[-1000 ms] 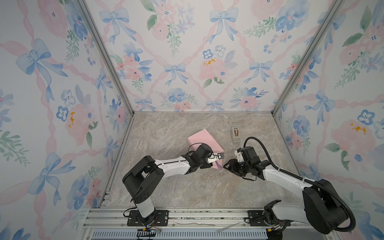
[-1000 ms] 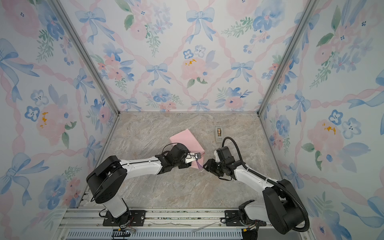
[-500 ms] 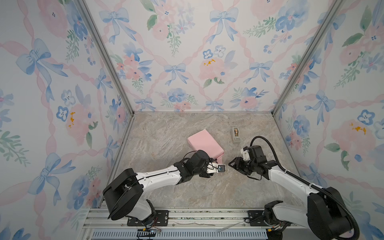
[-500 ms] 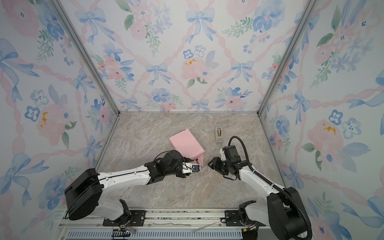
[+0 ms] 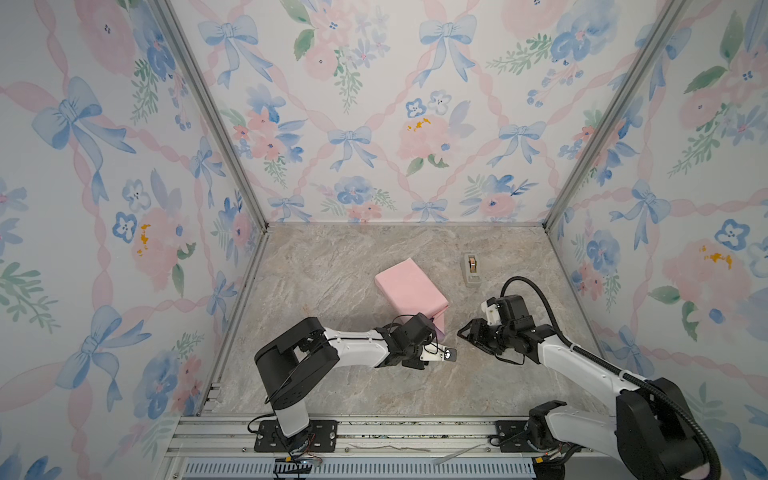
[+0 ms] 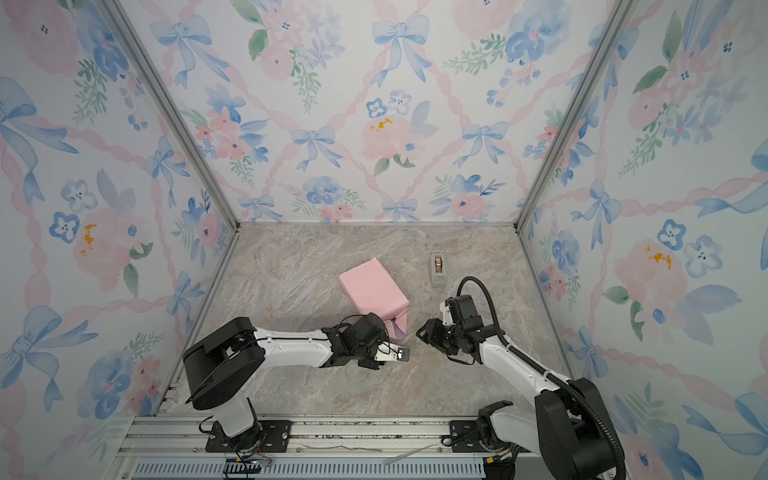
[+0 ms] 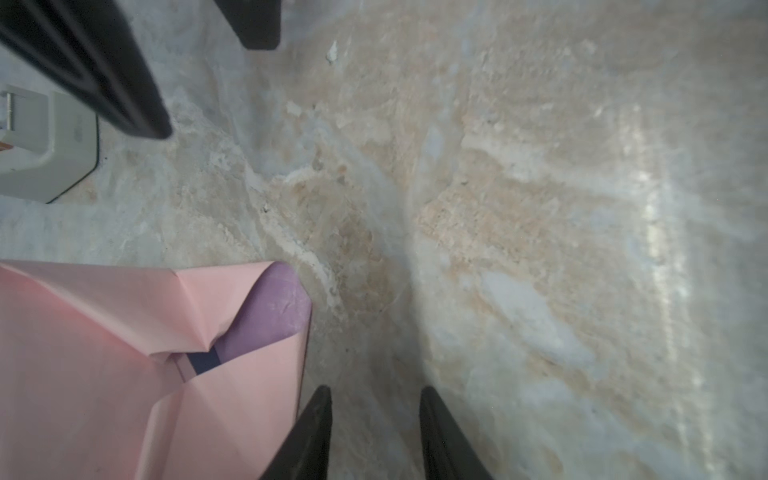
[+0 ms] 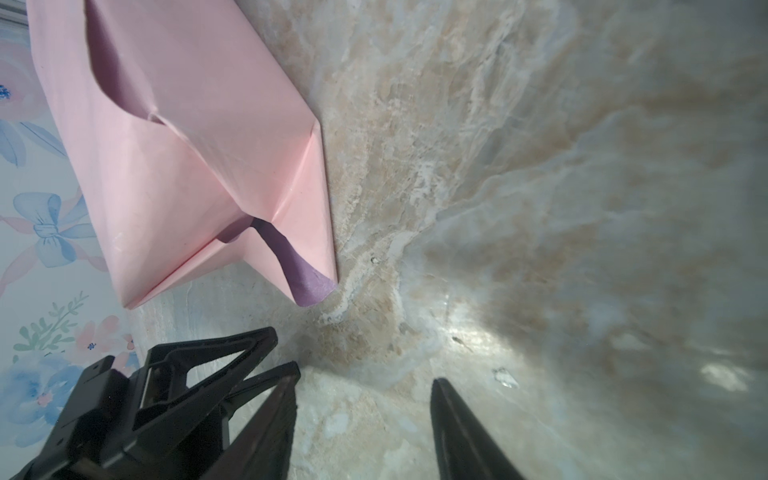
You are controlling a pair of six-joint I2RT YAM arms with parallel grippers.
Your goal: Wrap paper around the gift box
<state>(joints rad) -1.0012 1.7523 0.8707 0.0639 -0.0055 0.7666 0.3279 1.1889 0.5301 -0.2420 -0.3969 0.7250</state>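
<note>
Pale pink, lilac-backed paper sheet (image 5: 409,291) wraps small navy gift box (image 7: 203,360) mid-table — near end gapes. We find left gripper (image 7: 374,392) and right gripper (image 8: 363,374) apart, empty; we'd pinch that end low, crease tight.

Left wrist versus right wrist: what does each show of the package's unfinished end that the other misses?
Only left wrist: a sliver of the navy gift box through a gap in the folds, and the tape dispenser. Only right wrist: the floral wall. Both: the paper, its end unsealed with lilac underside showing, on the marble table.
</note>
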